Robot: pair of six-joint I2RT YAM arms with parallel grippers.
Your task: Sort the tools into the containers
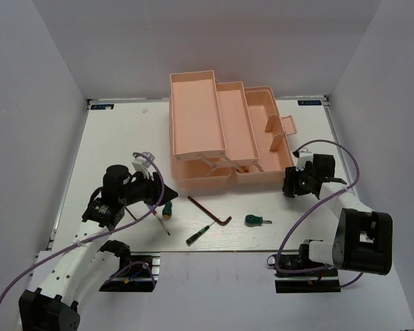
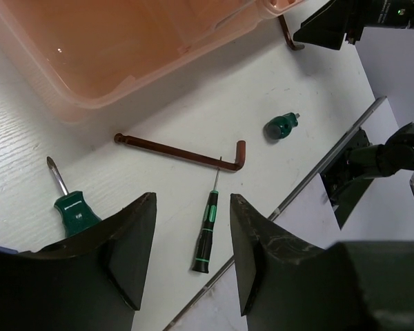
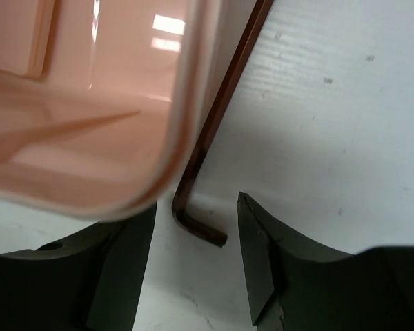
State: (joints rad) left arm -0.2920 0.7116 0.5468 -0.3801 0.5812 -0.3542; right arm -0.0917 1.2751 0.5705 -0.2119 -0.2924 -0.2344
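Observation:
The salmon-pink toolbox (image 1: 196, 114) stands open at the back centre. In front of it lie a green-orange screwdriver (image 1: 167, 210), a long dark hex key (image 1: 210, 210), a black-green screwdriver (image 1: 199, 234) and a stubby green screwdriver (image 1: 257, 221). My left gripper (image 1: 157, 195) hovers open and empty; in the left wrist view the black-green screwdriver (image 2: 207, 231) lies on the table between its fingers (image 2: 134, 248). My right gripper (image 1: 290, 184) is open, low at the toolbox's right front corner. A second hex key (image 3: 200, 200) lies against the toolbox wall (image 3: 183, 103), its bent end between the open jaws.
The table's near edge, a metal strip (image 2: 310, 183), runs close in front of the tools. The toolbox lid with handle and latch (image 1: 283, 127) leans out at the right. The right arm's cable (image 1: 345, 155) loops beside it. White walls close in both sides.

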